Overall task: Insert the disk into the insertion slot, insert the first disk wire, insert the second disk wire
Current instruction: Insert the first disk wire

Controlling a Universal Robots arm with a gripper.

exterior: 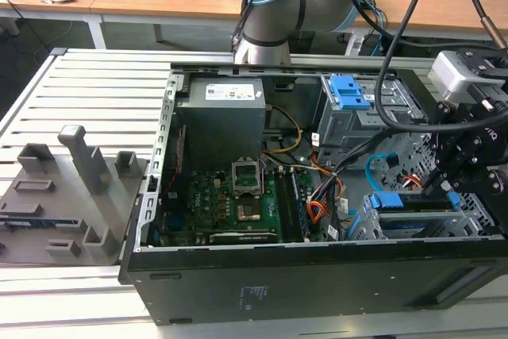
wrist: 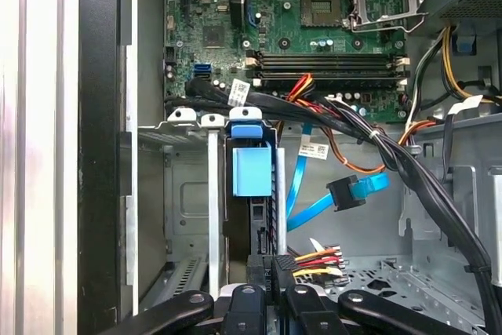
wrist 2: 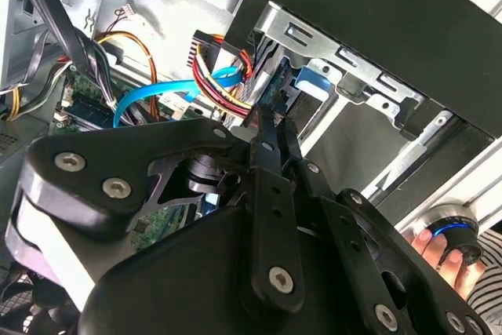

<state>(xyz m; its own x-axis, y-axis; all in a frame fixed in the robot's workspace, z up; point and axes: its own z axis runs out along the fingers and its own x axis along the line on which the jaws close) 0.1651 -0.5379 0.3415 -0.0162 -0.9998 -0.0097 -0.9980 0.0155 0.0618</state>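
At the first wrist view's bottom centre, the claw (wrist: 273, 278) grips the red wire plug (wrist: 284, 263); it should go squarely into the disk (wrist: 252, 170).

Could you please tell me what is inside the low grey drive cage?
The blue-bracketed disk sits inside the insertion slot. Its connector end is covered by the pincer, so its connections cannot be seen.

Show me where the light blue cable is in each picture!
Exterior view: blue cable curves just past the blue tab, toward the tall cage.
Second wrist view: it arcs over the motherboard, beyond the tab.
First wrist view: it hangs beside the tab, ending in a dark plug.
Shared landmark: the blue tab.
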